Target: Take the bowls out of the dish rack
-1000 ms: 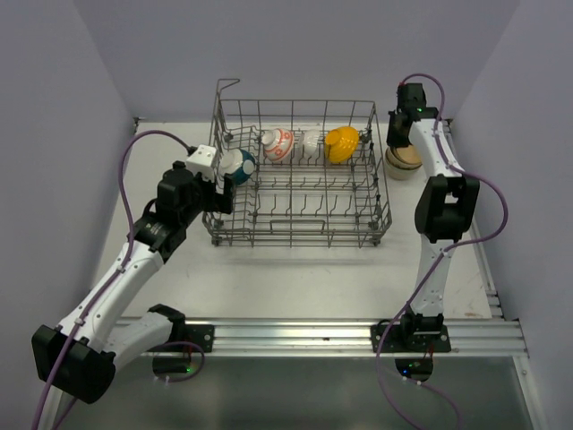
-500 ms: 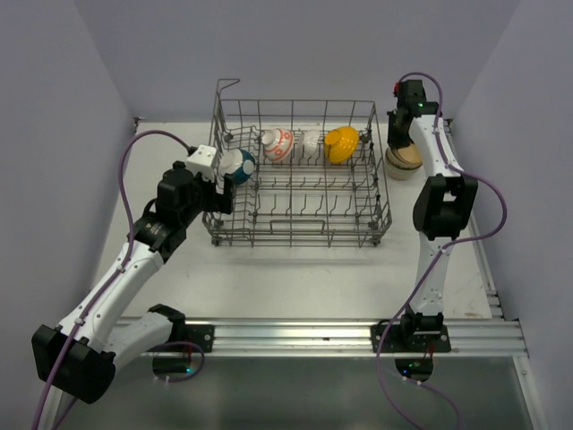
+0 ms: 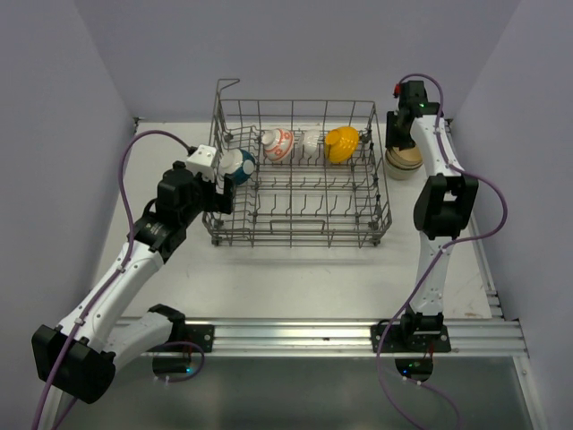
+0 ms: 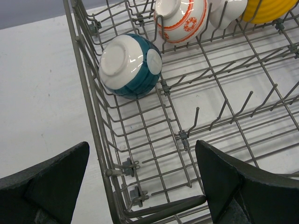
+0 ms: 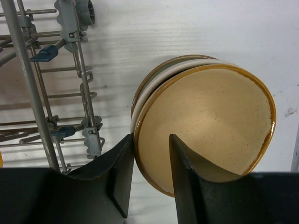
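Right wrist: my right claw, narrowly parted, straddles the rim of the top bowl (left claw gapes wide).

1. My left gripper and right gripper are matte black.
2. The dish rack is grey wire with small blue clips.
3. The teal bowl is smooth, with a white base.
4. The patterned bowl is white with orange-red rings and roundels.
5. The yellow bowl is ribbed.
6. The beige bowl is speckled and brown-rimmed.
7. The table is white.
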{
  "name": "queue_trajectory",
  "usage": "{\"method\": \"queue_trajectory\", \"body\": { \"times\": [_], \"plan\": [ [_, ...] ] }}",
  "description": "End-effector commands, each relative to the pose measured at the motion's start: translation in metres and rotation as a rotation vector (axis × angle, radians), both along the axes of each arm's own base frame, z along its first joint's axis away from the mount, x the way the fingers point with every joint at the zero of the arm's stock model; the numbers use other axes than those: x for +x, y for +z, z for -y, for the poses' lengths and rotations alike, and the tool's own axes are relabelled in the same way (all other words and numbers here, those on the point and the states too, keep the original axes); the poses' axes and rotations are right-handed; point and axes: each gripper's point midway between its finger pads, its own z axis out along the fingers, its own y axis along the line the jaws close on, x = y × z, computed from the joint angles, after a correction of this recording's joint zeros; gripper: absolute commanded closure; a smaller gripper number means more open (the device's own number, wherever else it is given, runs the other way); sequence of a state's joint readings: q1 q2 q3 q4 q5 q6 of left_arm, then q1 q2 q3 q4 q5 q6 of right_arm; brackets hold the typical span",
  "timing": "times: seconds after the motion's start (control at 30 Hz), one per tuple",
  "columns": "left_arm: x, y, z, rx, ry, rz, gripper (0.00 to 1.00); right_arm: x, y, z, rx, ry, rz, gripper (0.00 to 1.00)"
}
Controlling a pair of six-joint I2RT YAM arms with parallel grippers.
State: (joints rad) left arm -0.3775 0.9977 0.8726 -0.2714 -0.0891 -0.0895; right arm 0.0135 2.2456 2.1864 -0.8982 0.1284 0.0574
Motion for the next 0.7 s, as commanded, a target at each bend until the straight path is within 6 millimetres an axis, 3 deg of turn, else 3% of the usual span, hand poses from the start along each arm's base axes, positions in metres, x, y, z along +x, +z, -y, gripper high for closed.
{"method": "queue_trajectory", "body": {
  "times": [0.0,0.13,0.3,0.5,0.53,0.63,0.67],
  "plan": [
    [0.004,0.016,0.002,-0.009,-0.012,0.038,0.00,0.007,0.003,-0.010,0.040,0.031,0.021,0.59],
    [0.004,0.015,0.003,-0.009,-0.017,0.034,0.00,0.009,0.010,-0.014,0.065,0.025,0.042,0.51],
    [0.004,0.015,0.004,-0.011,-0.019,0.032,0.00,0.011,0.036,-0.020,0.106,0.017,0.099,0.48],
    [0.004,0.014,0.001,-0.004,-0.005,0.033,0.00,0.003,0.100,-0.023,0.142,-0.011,0.233,0.44],
    [0.004,0.015,-0.001,-0.001,0.002,0.034,0.00,-0.004,0.120,-0.028,0.164,-0.005,0.276,0.44],
    [0.004,0.017,-0.002,-0.001,0.010,0.044,0.00,-0.016,0.140,-0.046,0.180,0.007,0.337,0.45],
    [0.004,0.016,-0.003,0.000,0.012,0.042,0.00,-0.026,0.163,-0.051,0.182,0.012,0.391,0.45]
  ]
}}
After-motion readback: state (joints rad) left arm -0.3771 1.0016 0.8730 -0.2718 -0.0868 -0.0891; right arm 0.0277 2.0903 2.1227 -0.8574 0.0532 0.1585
